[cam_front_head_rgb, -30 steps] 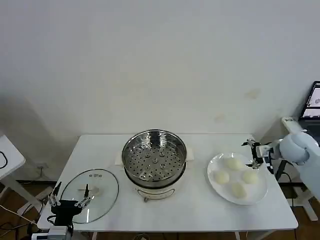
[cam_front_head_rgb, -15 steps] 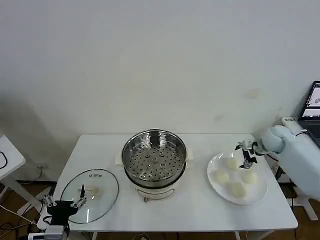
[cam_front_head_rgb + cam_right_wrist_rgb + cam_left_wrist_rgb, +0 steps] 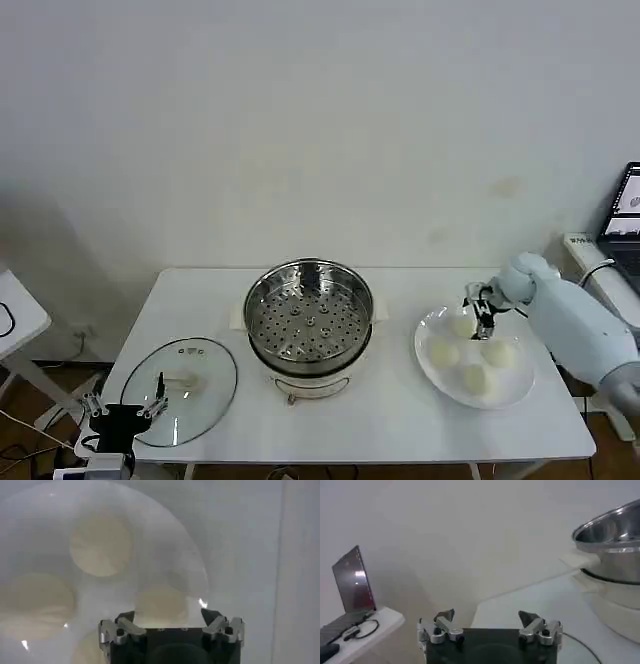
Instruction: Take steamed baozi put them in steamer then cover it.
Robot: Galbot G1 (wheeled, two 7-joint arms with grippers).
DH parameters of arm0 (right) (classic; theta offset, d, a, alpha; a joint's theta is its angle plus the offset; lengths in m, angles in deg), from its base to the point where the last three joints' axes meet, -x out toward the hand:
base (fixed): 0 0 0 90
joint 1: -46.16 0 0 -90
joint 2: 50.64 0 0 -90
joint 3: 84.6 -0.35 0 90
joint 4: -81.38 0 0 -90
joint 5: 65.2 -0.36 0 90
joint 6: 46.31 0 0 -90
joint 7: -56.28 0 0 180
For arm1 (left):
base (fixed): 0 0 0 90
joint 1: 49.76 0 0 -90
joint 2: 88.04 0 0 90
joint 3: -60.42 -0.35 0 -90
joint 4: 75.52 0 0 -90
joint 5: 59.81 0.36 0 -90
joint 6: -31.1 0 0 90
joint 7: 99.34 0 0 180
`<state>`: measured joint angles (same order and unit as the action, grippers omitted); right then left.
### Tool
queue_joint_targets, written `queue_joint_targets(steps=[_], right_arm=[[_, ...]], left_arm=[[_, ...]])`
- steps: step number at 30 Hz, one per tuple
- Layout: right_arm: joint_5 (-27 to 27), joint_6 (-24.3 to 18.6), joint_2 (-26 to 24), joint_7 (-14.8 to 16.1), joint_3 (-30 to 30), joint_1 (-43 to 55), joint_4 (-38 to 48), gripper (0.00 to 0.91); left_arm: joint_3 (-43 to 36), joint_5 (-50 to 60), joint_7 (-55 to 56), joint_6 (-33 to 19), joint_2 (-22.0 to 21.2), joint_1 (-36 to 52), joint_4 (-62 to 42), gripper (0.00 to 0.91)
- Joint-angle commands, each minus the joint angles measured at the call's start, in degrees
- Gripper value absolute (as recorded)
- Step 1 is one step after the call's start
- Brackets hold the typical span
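Observation:
The steamer (image 3: 308, 315), a shiny steel pot with a perforated tray, stands uncovered at the table's middle; its rim also shows in the left wrist view (image 3: 615, 530). Several cream-white baozi lie on a white plate (image 3: 428, 328) to its right, among them one at the far side (image 3: 463, 325) and one at the near side (image 3: 474, 379). My right gripper (image 3: 484, 320) hovers open over the plate's far part. In the right wrist view it (image 3: 167, 617) straddles a baozi (image 3: 161, 605) just below, with others (image 3: 100, 545) beyond. My left gripper (image 3: 125, 402) is open at the front left corner.
A round glass lid (image 3: 180, 388) lies flat on the table left of the steamer, right by the left gripper. A laptop (image 3: 352, 582) sits on a side table beyond the right edge. Bare tabletop lies between steamer and plate.
My right gripper has swung left from the plate's far right rim to above the plate's far buns. The left gripper has sunk slightly toward the front corner.

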<state>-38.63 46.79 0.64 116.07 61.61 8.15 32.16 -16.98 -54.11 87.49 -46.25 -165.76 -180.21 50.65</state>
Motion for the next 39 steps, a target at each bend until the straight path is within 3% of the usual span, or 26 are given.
queue_joint_targets(steps=[1,12,20,26,30,34,39], right_arm=[[1.7,0.0,1.8,0.1,0.5,0.7,2.9,0.867],[0.6,0.3,0.9,0.3,0.9,0.5,1.5,0.665],[-3.0,0.9,-2.5,0.7,3.1,2.2,-4.5,0.665],[-11.1,2.2,-9.5,1.7,11.2,11.2,-16.3,0.665],[-17.0,2.9,-11.4,2.3,16.8,19.8,-20.7,0.665],[-20.6,3.2,-10.3,2.9,20.4,26.0,-22.1,0.675],[-26.5,2.8,-5.2,3.1,26.3,35.4,-21.4,0.675]], left_arm=[[-0.1,0.1,0.0,0.0,0.1,0.0,-0.1,0.907],[-0.2,0.1,0.0,0.0,0.0,-0.1,0.1,0.907],[-0.7,0.1,-0.2,0.2,0.1,-0.2,0.1,0.907],[-0.9,0.0,-0.4,0.4,0.7,0.2,0.0,0.907],[-1.1,-0.2,-0.3,0.5,1.0,0.5,-0.2,0.907],[-1.3,-0.1,-0.3,0.5,1.1,0.5,0.0,0.907],[-1.0,-0.1,-0.3,0.5,1.2,0.3,0.2,0.907]])
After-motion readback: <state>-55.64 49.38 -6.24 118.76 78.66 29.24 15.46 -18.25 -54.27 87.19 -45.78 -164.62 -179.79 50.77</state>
